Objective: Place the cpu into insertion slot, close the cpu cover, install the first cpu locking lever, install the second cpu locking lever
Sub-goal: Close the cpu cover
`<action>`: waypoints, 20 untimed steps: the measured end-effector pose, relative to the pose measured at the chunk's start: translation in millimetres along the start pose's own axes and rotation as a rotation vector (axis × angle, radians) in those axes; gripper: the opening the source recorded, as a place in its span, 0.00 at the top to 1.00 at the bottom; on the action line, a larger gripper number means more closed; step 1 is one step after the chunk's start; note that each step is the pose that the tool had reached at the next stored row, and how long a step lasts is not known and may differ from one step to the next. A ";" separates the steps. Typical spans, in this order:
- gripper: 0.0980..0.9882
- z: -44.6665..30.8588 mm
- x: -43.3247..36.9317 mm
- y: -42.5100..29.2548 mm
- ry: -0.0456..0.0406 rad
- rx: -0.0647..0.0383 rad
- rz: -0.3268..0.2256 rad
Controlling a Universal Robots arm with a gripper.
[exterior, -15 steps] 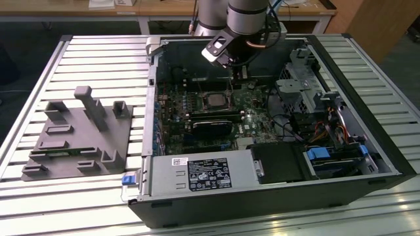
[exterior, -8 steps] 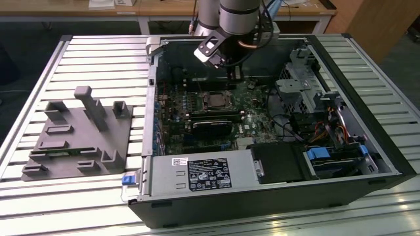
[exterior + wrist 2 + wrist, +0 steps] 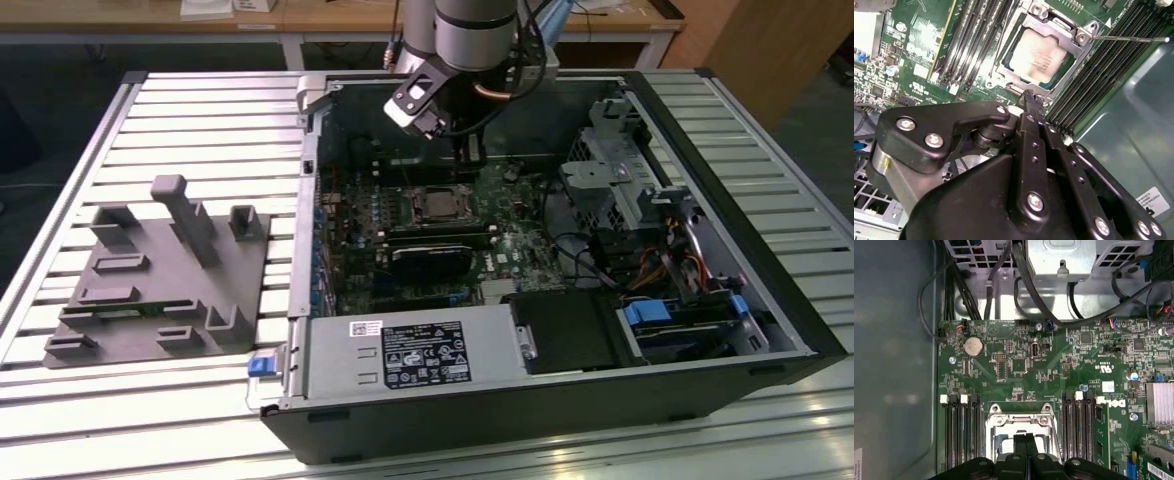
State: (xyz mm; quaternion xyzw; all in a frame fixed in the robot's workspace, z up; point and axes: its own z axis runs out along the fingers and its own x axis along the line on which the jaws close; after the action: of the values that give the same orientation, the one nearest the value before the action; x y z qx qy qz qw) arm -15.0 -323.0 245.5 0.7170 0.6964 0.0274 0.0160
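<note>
The cpu (image 3: 1039, 52), a pale silvery square, lies in the insertion slot (image 3: 438, 204) of the green motherboard. The cpu cover (image 3: 1068, 66), a thin silvery frame, lies flat around it and also appears in the first wrist view (image 3: 1021, 421). A thin locking lever (image 3: 1129, 38) sticks out from one corner of the socket, across the memory slots. My gripper (image 3: 1030, 96) hangs just above the socket's edge with its two black fingers pressed together and nothing between them. The exterior view has it (image 3: 467, 160) just behind the socket, inside the open case.
Long black memory slots (image 3: 961, 430) flank the socket on both sides. A black card (image 3: 430, 258) sits in front of it, a power supply (image 3: 414, 350) nearer still. A drive cage (image 3: 627, 180) and cables (image 3: 1024, 285) crowd one side. A grey fixture (image 3: 160, 270) stands outside the case.
</note>
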 end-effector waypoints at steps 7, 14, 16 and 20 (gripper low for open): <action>0.99 2.6 -0.9 -0.1 -0.0024 0.083 0.001; 0.99 9.8 -5.6 -0.5 -0.0040 0.137 0.002; 0.99 13.3 -6.6 -1.1 -0.0040 0.141 0.002; 0.99 14.7 -6.8 -1.5 -0.0043 0.142 0.002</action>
State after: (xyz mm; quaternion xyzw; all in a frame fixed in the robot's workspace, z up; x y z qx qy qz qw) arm -15.7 -329.6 230.6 0.7171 0.6958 -0.0237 -0.0334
